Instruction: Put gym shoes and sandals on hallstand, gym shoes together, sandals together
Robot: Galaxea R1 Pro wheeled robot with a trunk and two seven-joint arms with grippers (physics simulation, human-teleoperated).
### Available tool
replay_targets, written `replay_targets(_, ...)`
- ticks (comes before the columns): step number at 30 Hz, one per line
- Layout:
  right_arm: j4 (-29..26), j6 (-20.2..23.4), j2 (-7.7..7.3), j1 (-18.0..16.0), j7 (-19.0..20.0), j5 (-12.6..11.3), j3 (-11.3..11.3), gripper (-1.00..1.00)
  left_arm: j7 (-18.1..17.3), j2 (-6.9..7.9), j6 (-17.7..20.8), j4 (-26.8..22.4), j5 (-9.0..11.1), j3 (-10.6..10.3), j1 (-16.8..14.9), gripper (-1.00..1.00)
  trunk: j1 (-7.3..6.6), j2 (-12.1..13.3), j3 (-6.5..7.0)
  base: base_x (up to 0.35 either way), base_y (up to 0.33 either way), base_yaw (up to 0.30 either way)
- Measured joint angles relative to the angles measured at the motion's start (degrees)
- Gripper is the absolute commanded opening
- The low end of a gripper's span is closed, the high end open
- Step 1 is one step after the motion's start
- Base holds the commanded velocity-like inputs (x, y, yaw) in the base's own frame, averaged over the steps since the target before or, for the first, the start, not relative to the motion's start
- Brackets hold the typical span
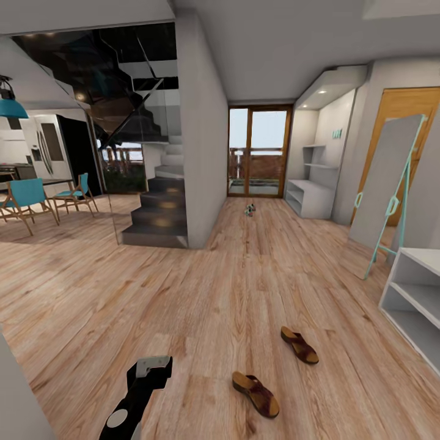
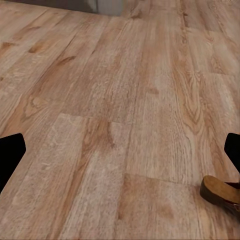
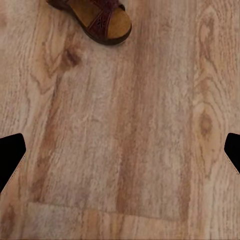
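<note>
Sandals: two brown sandals lie on the corridor floor just ahead of us, the near sandal low in the head view, the far sandal beyond it and to its right, the two apart.
Long axes: both run diagonally, from near right to far left.
Direction from jaws: the left gripper hangs to the left of the near sandal, bare planks between them; its wrist view catches one end of a sandal at the frame's edge.
Right arm: its wrist view looks down on one end of a sandal, off the line between the fingers.
Jaws: on both arms we see dark fingertips at opposite frame edges, so both stand spread wide, holding nothing.
Gym shoes: a small pale pair sits far down the corridor, near the glass door.
Hallstand: the pale unit stands by that door on the right, well apart from the sandals.
Open room: clear floor all round; a white shelf unit borders the right.
</note>
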Motion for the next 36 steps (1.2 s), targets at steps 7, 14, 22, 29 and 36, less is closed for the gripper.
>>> replay_targets(7, 0.01, 0.0, 0.02, 0.0, 0.0, 0.0, -0.03, 1.0, 0.0, 0.0, 0.04, 0.0, 0.08, -0.01, 0.02, 1.0, -0.01, 0.0, 0.65, 0.307, 0.0, 0.024)
replay_targets(14, 0.02, 0.0, 0.08, -0.01, -0.05, 0.0, -0.07, 1.0, 0.01, -0.05, 0.1, -0.01, 0.1, -0.06, 0.02, 1.0, -0.01, 0.0, 1.18, 0.338, 0.0, 0.186)
replay_targets(22, 0.02, 0.0, 0.09, -0.01, -0.07, 0.0, -0.15, 1.0, 0.01, -0.33, 0.11, -0.01, 0.11, -0.07, 0.04, 1.0, 0.0, 0.0, 1.68, 0.288, 0.0, 0.231)
replay_targets(29, 0.03, 0.0, 0.09, -0.02, -0.08, 0.0, -0.16, 1.0, 0.02, -0.43, 0.11, -0.03, 0.11, -0.04, 0.01, 1.0, 0.01, 0.0, 2.11, 0.146, 0.157, 0.235)
replay_targets(36, 0.03, 0.0, 0.09, -0.01, -0.04, 0.0, -0.13, 1.0, 0.01, -0.44, 0.11, -0.02, 0.11, -0.05, 0.01, 1.0, 0.02, 0.0, 2.54, 0.054, 0.124, 0.231)
